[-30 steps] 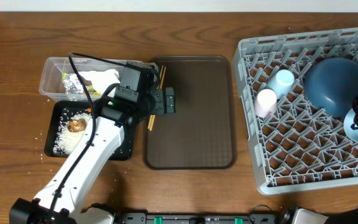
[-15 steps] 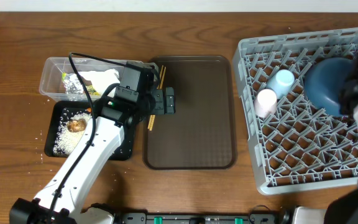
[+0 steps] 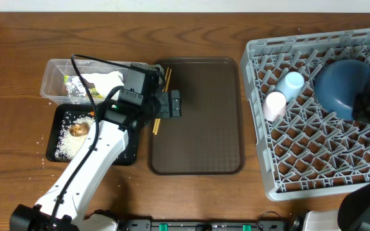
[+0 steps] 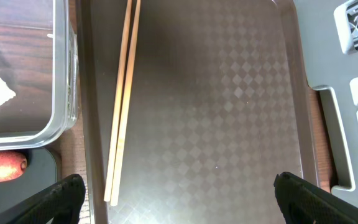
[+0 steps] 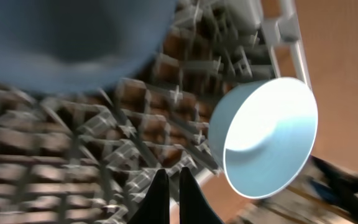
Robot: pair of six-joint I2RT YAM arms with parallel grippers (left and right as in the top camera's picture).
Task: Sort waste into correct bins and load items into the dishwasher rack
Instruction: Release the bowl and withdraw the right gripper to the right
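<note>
My left gripper (image 4: pixel 179 202) is open wide and empty, well above the left part of the brown serving tray; it also shows in the overhead view (image 3: pixel 170 104). The wooden chopsticks (image 4: pixel 123 99) lie together along that tray's left edge, just inside my left finger. My right gripper (image 5: pixel 169 186) is shut and empty over the grey rack (image 3: pixel 262 154). The light blue bowl (image 5: pixel 269 137) leans on its side in the rack to the gripper's right. The dark-blue bowl (image 3: pixel 339 86), pink cup (image 3: pixel 275 104) and light blue cup (image 3: pixel 291 83) sit in the rack.
The clear tub (image 3: pixel 51 72) holds tissue (image 3: pixel 105 80), foil (image 3: pixel 76 88) and a yellow-green packet. The black tray (image 3: pixel 124 154) holds rice (image 3: pixel 66 144), a brown lump (image 3: pixel 78 129) and a carrot (image 4: pixel 2 168). The brown serving tray (image 3: pixel 201 128) lies in the middle. Rice grains are scattered left of the black tray.
My right arm has moved down and back over the rack's right side, and now covers the light blue bowl in the overhead view. The left arm has not moved.
</note>
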